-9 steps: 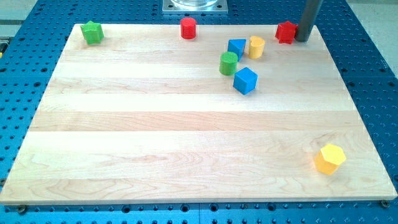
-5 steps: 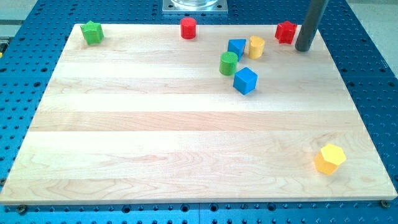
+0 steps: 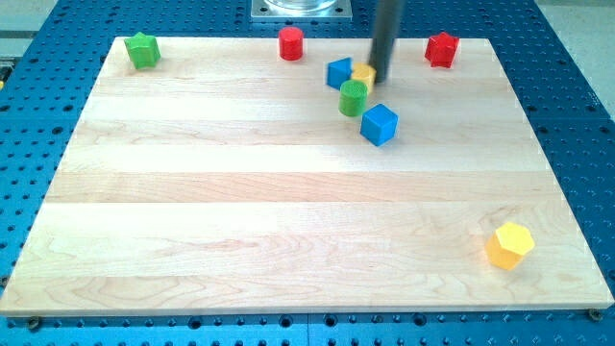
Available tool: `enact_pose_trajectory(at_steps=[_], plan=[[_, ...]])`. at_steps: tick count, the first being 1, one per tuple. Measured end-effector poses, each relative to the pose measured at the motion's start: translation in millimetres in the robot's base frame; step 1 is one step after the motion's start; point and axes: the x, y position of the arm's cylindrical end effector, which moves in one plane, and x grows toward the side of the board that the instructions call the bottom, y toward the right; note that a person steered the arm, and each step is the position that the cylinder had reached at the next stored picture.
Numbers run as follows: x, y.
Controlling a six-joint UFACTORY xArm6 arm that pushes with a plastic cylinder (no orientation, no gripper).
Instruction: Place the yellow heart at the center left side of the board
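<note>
My tip (image 3: 379,79) presses the right side of the yellow heart (image 3: 361,76) near the board's (image 3: 288,211) top edge (no jaws on this rod). A blue block (image 3: 338,72) touches the heart's left; a green cylinder (image 3: 353,98) sits just below. Bare wood stretches leftward toward the centre-left edge.

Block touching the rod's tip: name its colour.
Yellow: the yellow heart sits against my tip, seen in the camera view.
</note>
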Motion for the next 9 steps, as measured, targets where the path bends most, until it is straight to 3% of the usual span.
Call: enact_pose_trajectory(at_steps=[1, 4, 6, 7, 8, 9], plan=[[16, -86], [50, -25], [130, -117], [135, -57], [158, -37], [178, -127]])
